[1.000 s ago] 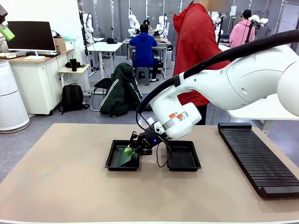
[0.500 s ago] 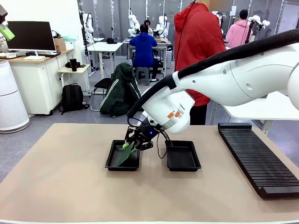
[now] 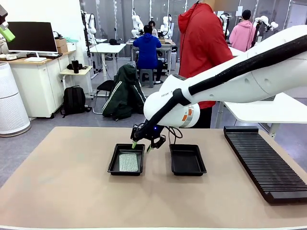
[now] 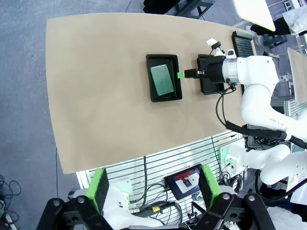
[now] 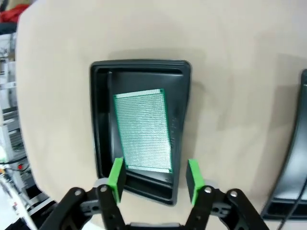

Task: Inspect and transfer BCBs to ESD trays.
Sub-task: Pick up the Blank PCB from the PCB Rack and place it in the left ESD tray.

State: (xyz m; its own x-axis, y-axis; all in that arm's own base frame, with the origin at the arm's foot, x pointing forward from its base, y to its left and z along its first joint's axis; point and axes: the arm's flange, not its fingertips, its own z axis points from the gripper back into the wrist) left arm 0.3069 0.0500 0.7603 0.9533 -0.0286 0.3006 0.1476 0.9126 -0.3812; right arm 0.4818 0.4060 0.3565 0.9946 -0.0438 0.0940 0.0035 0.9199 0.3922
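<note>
Right gripper [image 3: 142,146]: fingers spread wide, nothing held. Poised above the left ESD tray [image 3: 113,165], at the edge nearest the right ESD tray [image 3: 187,161]. One BCB [image 3: 128,162] flat on the left ESD tray floor, clear of the fingers. Left gripper [image 4: 154,188]: fully spread, empty, high over the table [image 4: 96,96].

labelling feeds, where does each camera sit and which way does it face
Front view: fixed on the robot's side, facing the person across the table; right arm reaches in, right gripper open above the left tray's edge.
Left wrist view: high up, looking down at the table; left gripper open at the bottom edge.
Right wrist view: close above that tray, looking down on the BCB; own fingers at bottom.
Shared: all show the BCB in that tray.
</note>
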